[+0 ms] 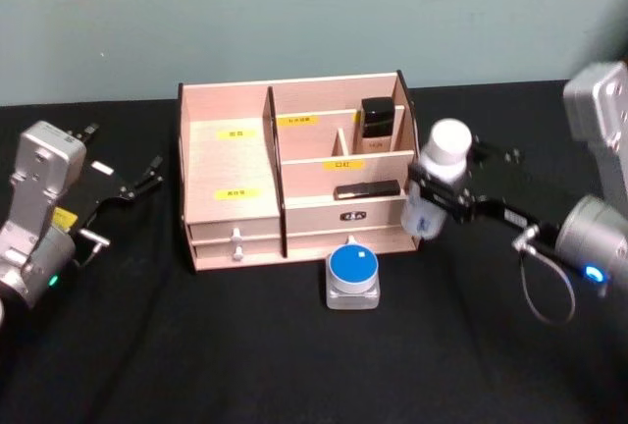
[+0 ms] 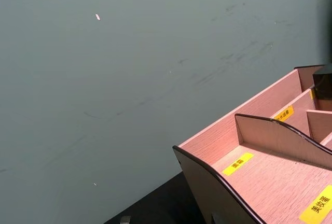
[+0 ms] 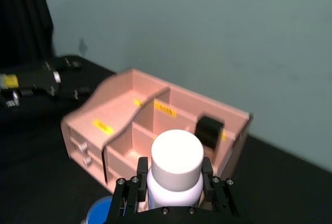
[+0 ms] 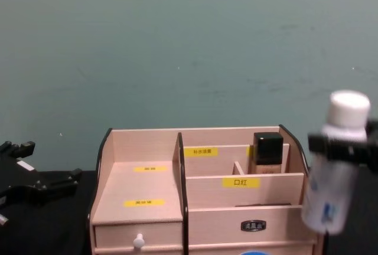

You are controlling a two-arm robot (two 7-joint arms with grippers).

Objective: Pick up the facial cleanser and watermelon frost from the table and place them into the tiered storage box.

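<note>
Holding the facial cleanser (image 1: pixel 448 144) aloft, tilted, right tool (image 1: pixel 439 198) clamped on it just beside the tiered storage box (image 1: pixel 228 164). Risk: base clips the wall or dark bottle (image 1: pixel 377 120) going in. Blue-lidded jar (image 1: pixel 352 267) on bench. Left tool (image 1: pixel 137 184) wide, parked.

tiered storage box (image 1: pixel 226 100): pale wood, yellow labels | bottle (image 1: pixel 450 141): white cap | jar (image 1: pixel 352 267): blue lid

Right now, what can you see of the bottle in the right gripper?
The bottle is a pale plastic-looking cylinder with a round white cap and blue print near its base. The right gripper clamps it just under the cap, a finger on each side. It hangs clear of the table, tilted with the base toward the box, just off the box's right side.
</note>
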